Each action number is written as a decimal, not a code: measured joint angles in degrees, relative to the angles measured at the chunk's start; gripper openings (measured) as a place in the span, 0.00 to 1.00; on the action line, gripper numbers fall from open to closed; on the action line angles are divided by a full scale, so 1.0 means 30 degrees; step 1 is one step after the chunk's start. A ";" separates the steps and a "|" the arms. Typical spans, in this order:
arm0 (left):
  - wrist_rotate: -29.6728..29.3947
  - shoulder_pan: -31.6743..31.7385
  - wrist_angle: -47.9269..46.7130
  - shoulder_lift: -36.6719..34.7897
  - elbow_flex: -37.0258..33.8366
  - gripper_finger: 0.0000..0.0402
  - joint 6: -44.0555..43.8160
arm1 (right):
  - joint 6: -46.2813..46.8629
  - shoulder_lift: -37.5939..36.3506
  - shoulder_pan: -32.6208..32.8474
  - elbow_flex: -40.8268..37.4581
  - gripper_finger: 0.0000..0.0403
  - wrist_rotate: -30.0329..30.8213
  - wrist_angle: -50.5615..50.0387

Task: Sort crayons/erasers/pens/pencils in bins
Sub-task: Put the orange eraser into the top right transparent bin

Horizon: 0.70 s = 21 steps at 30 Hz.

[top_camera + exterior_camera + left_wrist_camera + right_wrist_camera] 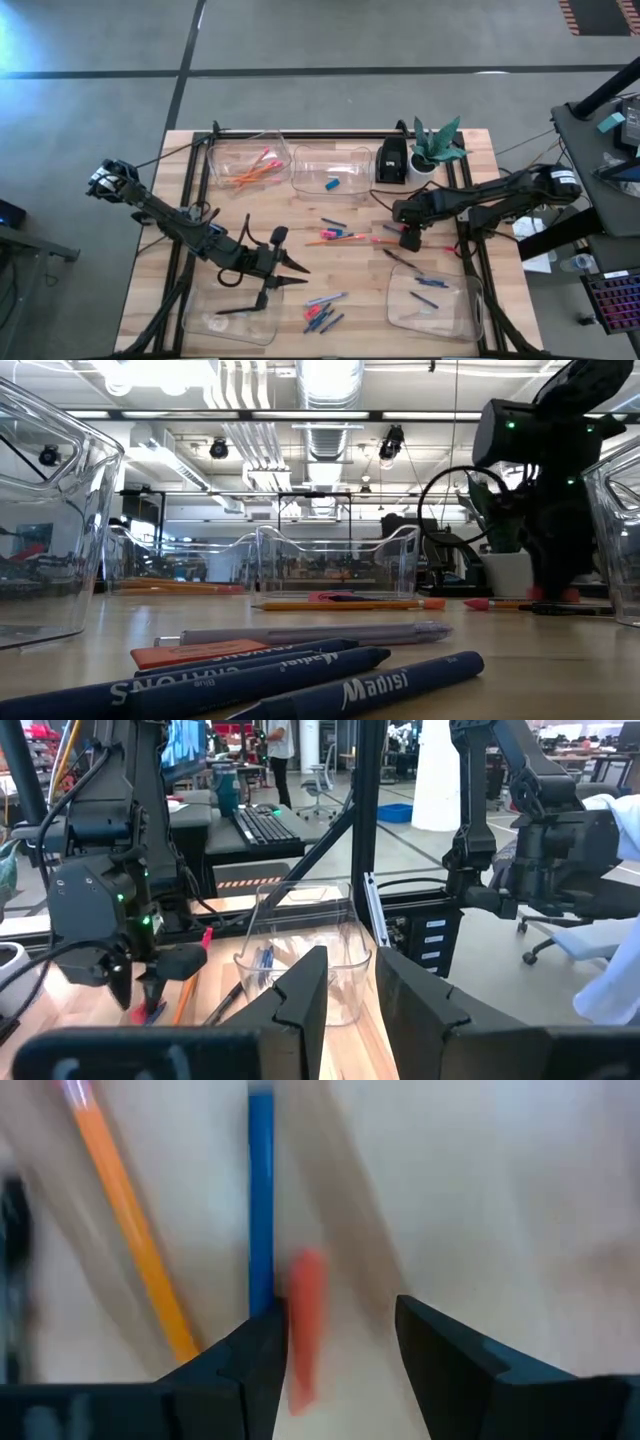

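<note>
High view gives me a pale wooden table [350, 270] on a grey concrete floor, with a small black box [391, 160] and a potted plant [436, 148] at the far edge; the low view looks across into a workshop with ducts and lamps overhead. Four clear bins sit on the table: the far-left bin [250, 157] holds orange pencils, the near-right bin [436, 303] a few dark sticks. My right gripper [409, 238] hangs low over the mid-table scatter, fingers spread, with a short red-orange stick [305, 1330] lying between them beside a blue crayon [261, 1200] and an orange pencil [130, 1230]. My left gripper [292, 274] waits beside the near-left bin [236, 315], fingers parted, gripping nothing.
</note>
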 joint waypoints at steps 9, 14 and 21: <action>0.0000 -0.0006 0.0007 0.0000 -0.0051 0.19 -0.0015 | 0.0123 0.2505 0.0002 0.0087 0.43 -0.0034 0.0188; 0.0000 -0.0021 0.0007 0.0000 -0.0080 0.19 -0.0022 | 0.0141 0.4169 0.0002 0.0227 0.36 -0.0050 0.0092; 0.0000 -0.0021 -0.0004 0.0000 -0.0092 0.19 -0.0022 | 0.0214 0.4155 0.0009 0.0454 0.19 -0.0219 0.0108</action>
